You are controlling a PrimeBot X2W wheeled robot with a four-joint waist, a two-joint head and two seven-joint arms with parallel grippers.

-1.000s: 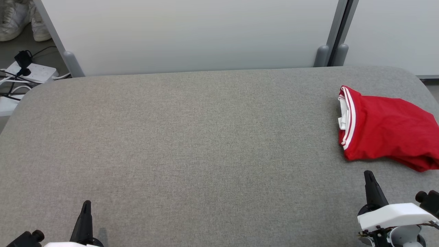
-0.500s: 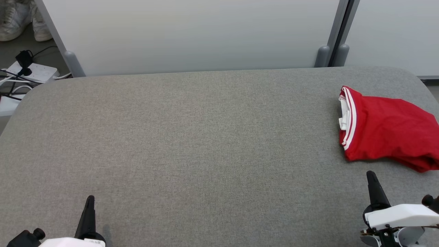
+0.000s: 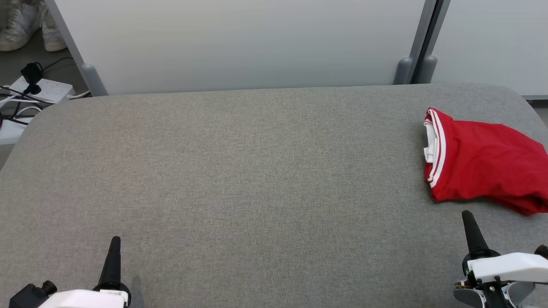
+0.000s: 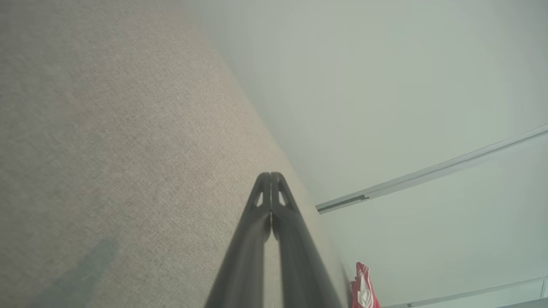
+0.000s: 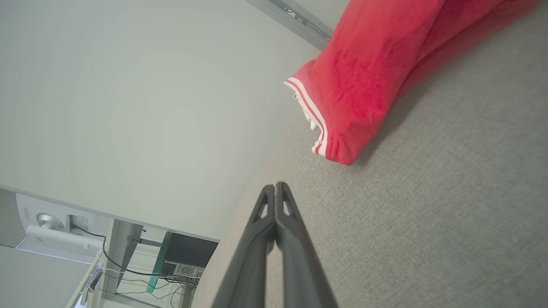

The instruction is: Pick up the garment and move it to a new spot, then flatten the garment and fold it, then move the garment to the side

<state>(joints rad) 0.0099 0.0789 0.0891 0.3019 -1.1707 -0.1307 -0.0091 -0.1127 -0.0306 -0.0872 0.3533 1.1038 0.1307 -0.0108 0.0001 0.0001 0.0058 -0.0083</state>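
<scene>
Resting near the red garment [image 3: 483,164], the right claw [image 3: 466,215] is closed and empty.

the garment [image 3: 483,171] lies on the bench [image 3: 257,171], at its right side, about midway between the near and far edges. the right hand [image 3: 466,216] sits at the near right, just before the garment and apart from it; the left hand [image 3: 115,240] sits at the near left, well apart from both. behind the bench's far edge stands a partition [image 3: 239,42]. on the floor past the far left corner lies a power strip [image 3: 45,89], with shoes [image 3: 21,25] behind it.
</scene>
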